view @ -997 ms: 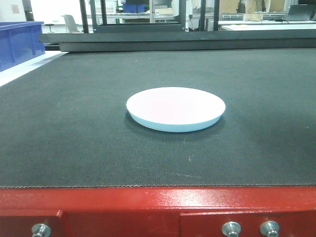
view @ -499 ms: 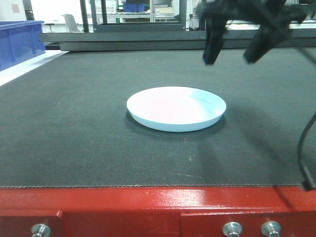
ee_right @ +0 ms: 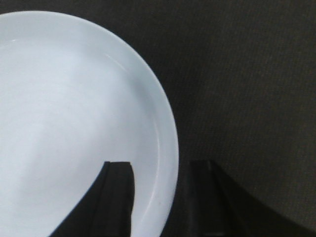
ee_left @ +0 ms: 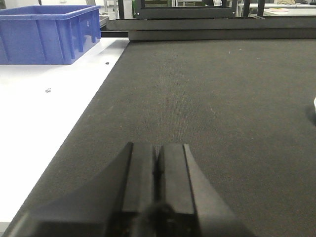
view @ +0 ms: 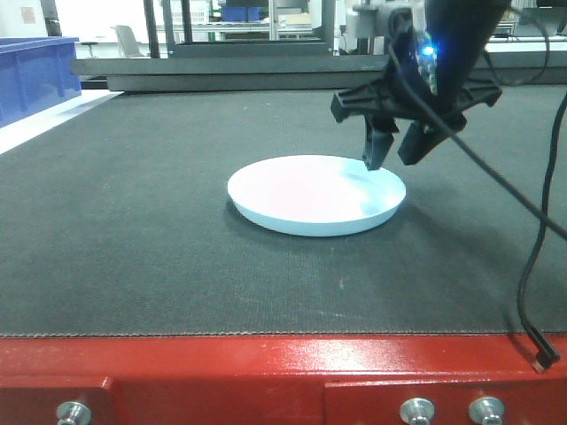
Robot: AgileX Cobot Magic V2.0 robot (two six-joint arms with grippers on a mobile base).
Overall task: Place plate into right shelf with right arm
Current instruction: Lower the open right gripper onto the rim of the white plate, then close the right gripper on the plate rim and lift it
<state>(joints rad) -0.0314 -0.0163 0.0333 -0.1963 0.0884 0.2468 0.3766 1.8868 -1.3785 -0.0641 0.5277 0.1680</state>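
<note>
The white plate (view: 316,195) with its pale blue rim lies flat on the dark mat (view: 133,230), near the middle of the table. My right gripper (view: 392,160) hangs open just above the plate's far right rim. In the right wrist view one finger (ee_right: 116,197) is over the plate (ee_right: 74,108) and the other finger (ee_right: 207,197) is over the mat outside it, so the right gripper (ee_right: 160,167) straddles the rim without gripping it. My left gripper (ee_left: 157,148) is shut and empty, held level well above the height of the mat. The right shelf is out of view.
The table has a red front rail (view: 283,363) with bolts. A blue bin (view: 35,75) stands at the far left on a white surface (ee_left: 39,113). A black cable (view: 532,266) hangs down at the right. A dark frame (view: 266,66) borders the mat's far edge.
The right arm was absent at first, then entered from the upper right and came down to the plate's right rim. The plate has not moved.
</note>
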